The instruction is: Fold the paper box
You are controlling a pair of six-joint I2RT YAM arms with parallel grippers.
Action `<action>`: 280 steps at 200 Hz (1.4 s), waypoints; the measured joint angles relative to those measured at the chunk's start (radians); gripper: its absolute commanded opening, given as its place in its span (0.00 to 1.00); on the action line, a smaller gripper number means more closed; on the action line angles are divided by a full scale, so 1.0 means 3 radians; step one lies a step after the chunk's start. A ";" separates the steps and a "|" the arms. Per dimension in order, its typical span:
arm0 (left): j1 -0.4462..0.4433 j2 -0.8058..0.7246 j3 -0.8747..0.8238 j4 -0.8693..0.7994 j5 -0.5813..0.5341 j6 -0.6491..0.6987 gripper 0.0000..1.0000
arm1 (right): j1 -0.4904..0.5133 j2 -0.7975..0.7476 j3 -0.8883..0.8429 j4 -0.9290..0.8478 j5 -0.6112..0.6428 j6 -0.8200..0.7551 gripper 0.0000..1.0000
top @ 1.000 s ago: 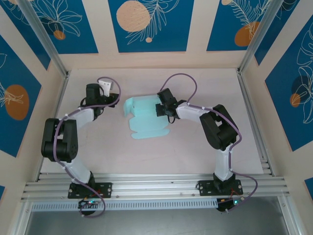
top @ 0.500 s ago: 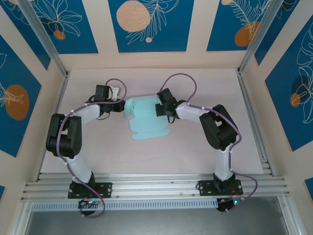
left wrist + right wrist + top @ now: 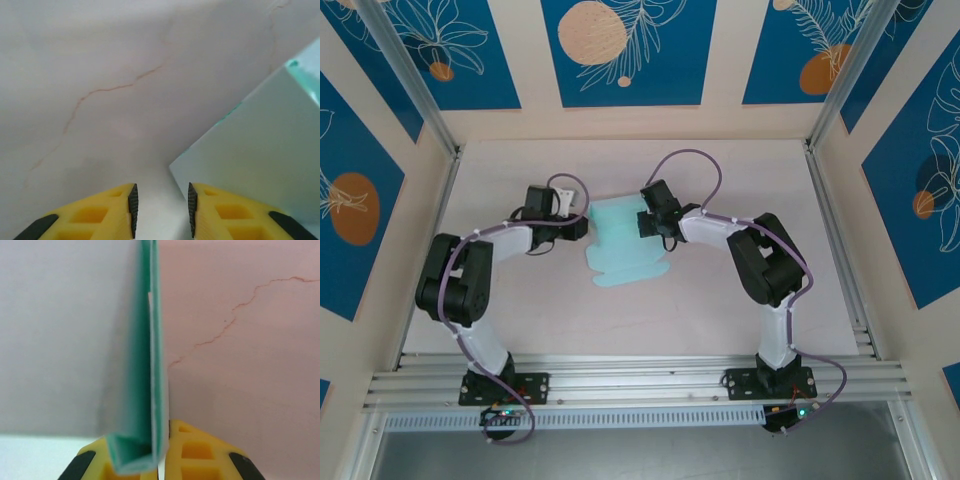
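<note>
The paper box (image 3: pixel 622 248) is a pale light-blue card sheet, partly folded, lying on the table between the two arms. My right gripper (image 3: pixel 646 222) is shut on the sheet's raised right-hand flap. In the right wrist view that doubled, green-edged flap (image 3: pixel 150 365) stands upright and is pinched in the right gripper (image 3: pixel 162 442). My left gripper (image 3: pixel 582 223) sits against the sheet's left edge. In the left wrist view a tilted card panel (image 3: pixel 255 150) rises just ahead of the right finger (image 3: pixel 220 210). The left gripper (image 3: pixel 161 205) is open, with nothing between its pads.
The pale pink tabletop (image 3: pixel 720 300) has thin crack-like lines (image 3: pixel 110 90). Aluminium rails (image 3: pixel 640 380) run along the near edge and both sides. Blue patterned wall panels (image 3: pixel 620 50) close in the workspace.
My left arm has swung right, from well left of the sheet up to its left edge. The right gripper keeps its grip.
</note>
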 measured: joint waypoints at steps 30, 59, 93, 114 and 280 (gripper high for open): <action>-0.0041 -0.0107 -0.0118 0.0046 0.0000 0.0005 0.40 | 0.0000 0.0006 0.0010 -0.0008 -0.0010 0.0000 0.08; -0.0043 -0.0195 -0.0173 0.0034 0.0004 0.0075 0.45 | 0.0000 0.0013 0.0014 -0.0004 -0.0014 0.0001 0.08; -0.0057 -0.0291 -0.0212 0.0028 0.0039 0.0117 0.47 | 0.0000 0.0024 0.0029 0.0001 -0.0033 0.0001 0.08; -0.0066 -0.0290 -0.0212 0.0033 0.0066 0.0146 0.48 | 0.0000 0.0038 0.0046 0.0001 -0.0038 0.0001 0.08; -0.0264 0.0177 0.0106 0.0399 -0.0710 0.0225 0.43 | 0.0004 0.0043 0.0051 0.0028 -0.0088 -0.0010 0.08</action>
